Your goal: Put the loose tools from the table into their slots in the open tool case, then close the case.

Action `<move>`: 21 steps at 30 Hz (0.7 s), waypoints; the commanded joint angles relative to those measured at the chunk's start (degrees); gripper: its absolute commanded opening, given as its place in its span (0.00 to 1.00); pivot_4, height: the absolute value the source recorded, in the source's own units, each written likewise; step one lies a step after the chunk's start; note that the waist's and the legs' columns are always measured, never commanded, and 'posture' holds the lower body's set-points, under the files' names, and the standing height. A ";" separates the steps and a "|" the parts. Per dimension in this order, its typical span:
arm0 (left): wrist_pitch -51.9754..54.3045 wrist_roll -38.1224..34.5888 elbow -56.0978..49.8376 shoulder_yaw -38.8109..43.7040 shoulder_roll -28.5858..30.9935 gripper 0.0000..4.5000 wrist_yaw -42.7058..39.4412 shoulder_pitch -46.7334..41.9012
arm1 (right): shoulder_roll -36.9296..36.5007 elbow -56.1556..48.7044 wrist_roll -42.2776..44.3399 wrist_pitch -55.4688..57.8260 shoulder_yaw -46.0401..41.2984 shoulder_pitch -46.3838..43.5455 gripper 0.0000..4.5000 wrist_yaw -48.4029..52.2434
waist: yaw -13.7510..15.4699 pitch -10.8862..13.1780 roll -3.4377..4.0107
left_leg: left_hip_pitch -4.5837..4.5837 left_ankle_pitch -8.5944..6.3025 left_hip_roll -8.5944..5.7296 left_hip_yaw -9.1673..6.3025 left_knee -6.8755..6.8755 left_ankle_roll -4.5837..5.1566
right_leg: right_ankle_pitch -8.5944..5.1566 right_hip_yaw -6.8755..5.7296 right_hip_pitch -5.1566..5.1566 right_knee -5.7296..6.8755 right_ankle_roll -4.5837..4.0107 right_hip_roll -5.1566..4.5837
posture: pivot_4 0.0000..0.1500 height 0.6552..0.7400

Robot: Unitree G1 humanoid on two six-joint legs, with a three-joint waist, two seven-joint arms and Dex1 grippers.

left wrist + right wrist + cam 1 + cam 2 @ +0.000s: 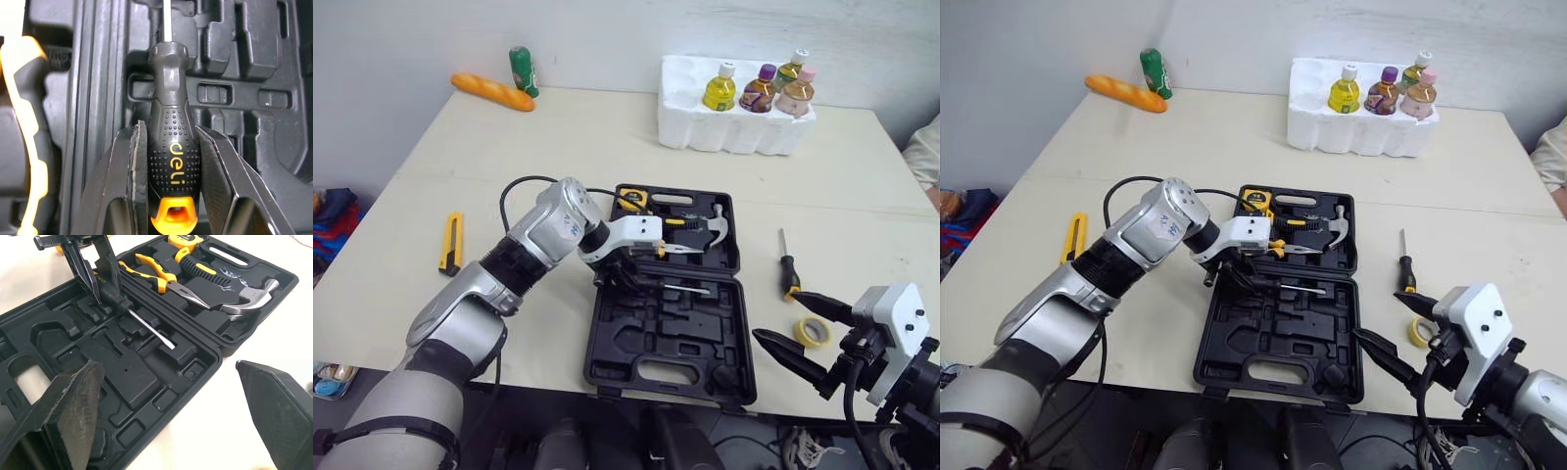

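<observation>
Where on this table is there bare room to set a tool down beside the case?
Free: the broad stretch of table between baguette, foam tray and tool case. Crowded: right of the case, with loose screwdriver, tape roll and right gripper.

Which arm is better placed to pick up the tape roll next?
Right. The right claw is open and empty, close beside the tape roll on the table right of the tool case. The left claw is shut on a screwdriver over the case's slots.
</observation>
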 commanded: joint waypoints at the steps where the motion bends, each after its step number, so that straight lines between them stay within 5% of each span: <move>1: 1.20 0.94 -1.79 1.35 0.90 0.22 -0.79 -2.38 | -0.59 -1.29 0.63 -1.29 0.41 -0.41 1.00 0.33 | -0.03 0.00 0.00 | 0.00 0.00 0.00 0.00 -0.02 0.00 | 0.00 0.00 0.00 -0.02 0.00 0.00 | 1.00 0.93; 21: -1.48 4.43 -4.61 -1.04 0.70 0.22 -1.46 0.67 | -0.37 -0.36 0.32 -1.66 1.49 -2.05 1.00 0.41 | -0.05 0.00 0.01 | 0.01 0.02 0.02 -0.01 -0.02 -0.04 | -0.01 -0.01 -0.01 0.04 -0.01 0.02 | 1.00 0.93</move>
